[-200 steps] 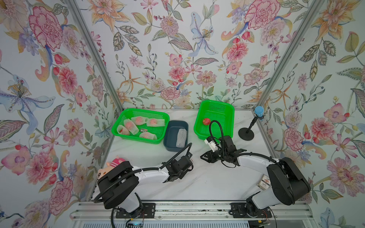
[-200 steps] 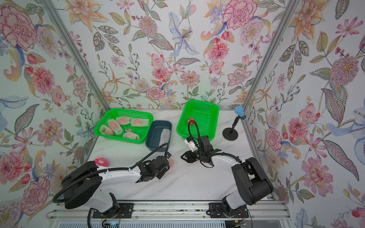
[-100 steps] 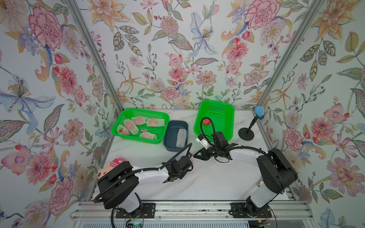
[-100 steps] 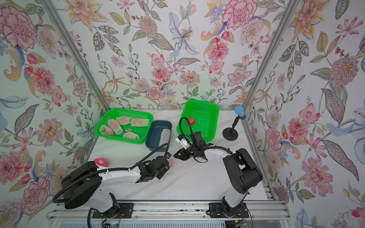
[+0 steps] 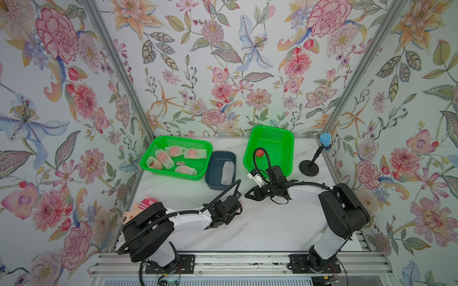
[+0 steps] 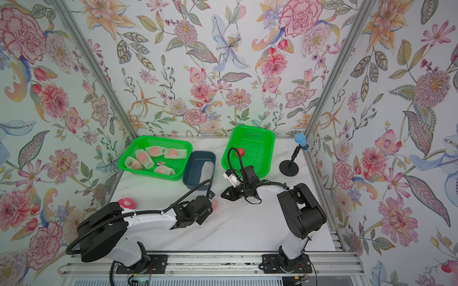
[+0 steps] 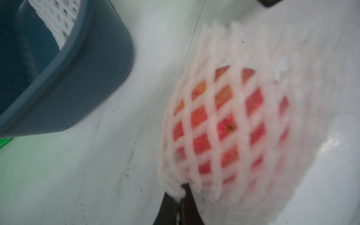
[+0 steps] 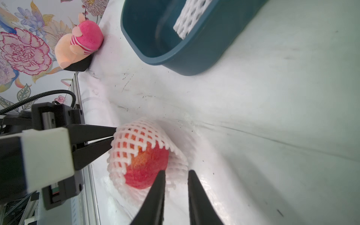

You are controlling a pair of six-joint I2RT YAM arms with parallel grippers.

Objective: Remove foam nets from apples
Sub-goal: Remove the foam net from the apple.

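In a top view, the foam net [image 6: 216,202] lay half-peeled over its apple [image 8: 148,167] at mid-frame on the table [image 6: 247,222], below the blue tub [image 6: 195,170]. The left gripper [image 8: 114,135] pinched one net end tight. The right gripper [image 8: 175,174] stood narrowly parted at the opposite rim, not gripping it.

Floral wallpaper walls [image 5: 223,62], metal corner posts [image 5: 120,71], white marble tabletop [image 5: 267,227].
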